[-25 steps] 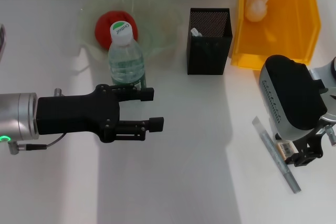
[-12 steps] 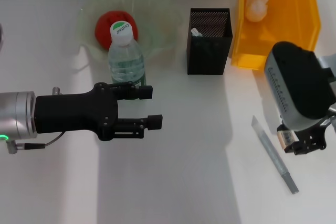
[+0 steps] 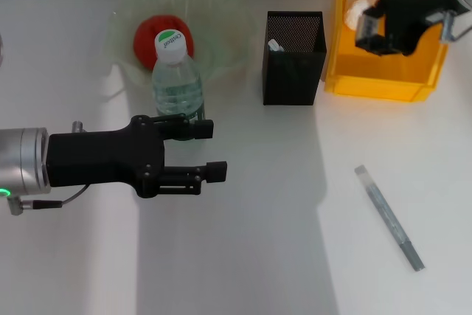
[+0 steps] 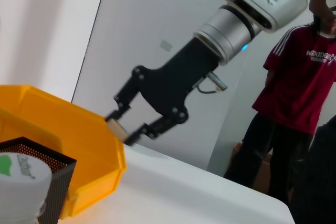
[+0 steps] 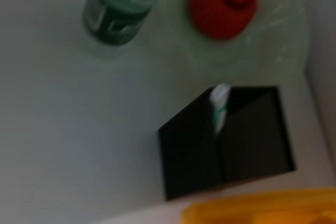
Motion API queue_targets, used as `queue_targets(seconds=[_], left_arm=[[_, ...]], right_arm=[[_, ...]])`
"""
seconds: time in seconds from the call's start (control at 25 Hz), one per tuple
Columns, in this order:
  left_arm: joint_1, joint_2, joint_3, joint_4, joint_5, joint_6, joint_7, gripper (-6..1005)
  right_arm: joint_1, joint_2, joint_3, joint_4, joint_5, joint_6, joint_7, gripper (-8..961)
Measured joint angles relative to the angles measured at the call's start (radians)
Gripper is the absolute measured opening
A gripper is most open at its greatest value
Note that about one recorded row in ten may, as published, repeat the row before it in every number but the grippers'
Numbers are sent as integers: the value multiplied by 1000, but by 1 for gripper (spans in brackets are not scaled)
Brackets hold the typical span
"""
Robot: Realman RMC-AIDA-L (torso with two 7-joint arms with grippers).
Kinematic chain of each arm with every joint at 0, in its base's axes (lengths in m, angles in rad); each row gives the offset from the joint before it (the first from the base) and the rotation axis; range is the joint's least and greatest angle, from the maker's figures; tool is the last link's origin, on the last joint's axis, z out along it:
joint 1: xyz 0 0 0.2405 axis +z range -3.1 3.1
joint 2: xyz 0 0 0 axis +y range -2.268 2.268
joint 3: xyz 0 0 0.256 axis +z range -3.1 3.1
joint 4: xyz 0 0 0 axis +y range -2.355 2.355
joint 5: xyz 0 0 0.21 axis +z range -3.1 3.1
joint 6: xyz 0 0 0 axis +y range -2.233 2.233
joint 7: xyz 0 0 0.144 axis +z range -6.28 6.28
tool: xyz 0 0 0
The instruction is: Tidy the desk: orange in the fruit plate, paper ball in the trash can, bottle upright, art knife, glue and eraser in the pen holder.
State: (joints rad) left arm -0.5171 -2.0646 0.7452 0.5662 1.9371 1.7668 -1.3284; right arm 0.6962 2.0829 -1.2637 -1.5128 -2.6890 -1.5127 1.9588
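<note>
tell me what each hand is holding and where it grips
The right hand pinches the eraser by its end between its fingertips. The left hand is open, empty, beside the bottle.

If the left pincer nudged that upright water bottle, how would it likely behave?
The bottle stands tall on a narrow base, so a high push would probably tip it. It looks nearly full, so likely heavy for its size. Its round body would probably roll once down. The left pincer is open beside it.

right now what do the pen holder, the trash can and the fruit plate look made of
Pen holder: seemingly black metal mesh, matte; fine perforations show on its inner wall.
Trash can: likely yellow-orange plastic, smooth, slightly glossy and translucent; light glows through its walls.
Fruit plate: pale green translucent plastic or glass, which one unclear; the table shows faintly through its wavy rim, with the orange inside.
</note>
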Motion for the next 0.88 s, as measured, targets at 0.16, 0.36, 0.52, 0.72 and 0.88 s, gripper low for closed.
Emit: queue_targets(seconds=[0.16, 0.36, 0.52, 0.72, 0.88], left_arm=[[-2, 0, 1, 1, 0, 1, -1, 796], [-1, -1, 1, 1, 0, 4, 0, 796], [1, -1, 0, 1, -6, 9, 2, 796], [4, -1, -1, 1, -11, 20, 4, 796], [5, -1, -1, 1, -11, 22, 4, 796]], right_arm=[[47, 0, 0, 141, 88, 227, 45, 392], [97, -2, 1, 288, 161, 298, 25, 400], [104, -1, -6, 317, 163, 326, 23, 405], [95, 0, -4, 313, 180, 326, 28, 492], [66, 2, 2, 240, 192, 282, 61, 633]])
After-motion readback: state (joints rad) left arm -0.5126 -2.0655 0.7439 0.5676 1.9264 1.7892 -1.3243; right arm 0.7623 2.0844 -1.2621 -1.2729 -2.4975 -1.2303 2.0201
